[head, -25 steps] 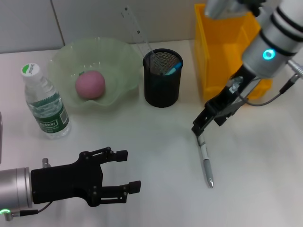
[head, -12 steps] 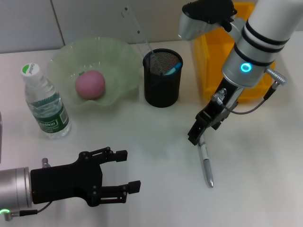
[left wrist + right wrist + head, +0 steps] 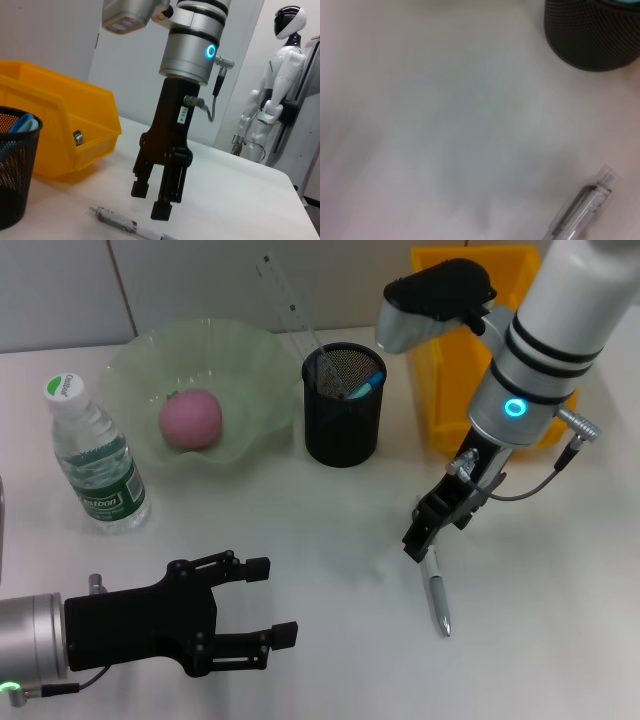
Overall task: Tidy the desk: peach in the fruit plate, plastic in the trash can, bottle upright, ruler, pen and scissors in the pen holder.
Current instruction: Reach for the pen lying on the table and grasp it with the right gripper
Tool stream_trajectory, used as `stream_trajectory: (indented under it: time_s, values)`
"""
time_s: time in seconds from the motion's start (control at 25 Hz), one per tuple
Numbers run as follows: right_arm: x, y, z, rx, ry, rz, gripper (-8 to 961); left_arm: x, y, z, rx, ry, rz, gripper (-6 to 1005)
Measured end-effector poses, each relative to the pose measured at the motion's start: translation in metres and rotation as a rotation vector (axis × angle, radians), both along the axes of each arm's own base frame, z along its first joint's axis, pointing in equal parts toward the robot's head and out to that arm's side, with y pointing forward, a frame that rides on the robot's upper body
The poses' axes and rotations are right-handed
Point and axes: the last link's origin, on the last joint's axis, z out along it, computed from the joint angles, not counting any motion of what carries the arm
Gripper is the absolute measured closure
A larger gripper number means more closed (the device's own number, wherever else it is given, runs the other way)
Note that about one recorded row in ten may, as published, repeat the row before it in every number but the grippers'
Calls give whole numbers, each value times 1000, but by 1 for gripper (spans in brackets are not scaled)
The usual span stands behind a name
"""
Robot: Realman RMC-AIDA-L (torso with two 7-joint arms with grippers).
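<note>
A clear pen lies on the white table, also seen in the left wrist view and the right wrist view. My right gripper hangs open just above its upper end, fingers pointing down. The black mesh pen holder holds a clear ruler and blue-handled scissors. A pink peach rests in the green fruit plate. The bottle stands upright. My left gripper is open, low at the front left. Some plastic shows.
The yellow trash can stands at the back right, behind my right arm. The table's far edge meets a grey wall. A white humanoid robot stands off beyond the table in the left wrist view.
My right gripper has come down and slightly forward onto the pen's upper end, while its upper arm swung left. The left arm and all objects stayed put.
</note>
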Motion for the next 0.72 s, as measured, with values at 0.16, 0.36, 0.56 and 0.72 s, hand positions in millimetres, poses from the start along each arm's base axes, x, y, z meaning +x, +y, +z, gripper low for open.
stream_trajectory:
  time_s: [0.16,0.36,0.56,0.72]
  values:
    - [3,-1,-5,-2,-23,28,223,0,1,1,2,3,-2,137]
    - [5,-2,-9,-5,-24,35,228,1,2,1,3,4,-4,136]
    - [7,-6,-13,-26,-23,40,232,1,2,1,1,5,-3,136]
    - [8,-8,-16,-39,-29,46,236,-1,1,0,-12,19,-6,136]
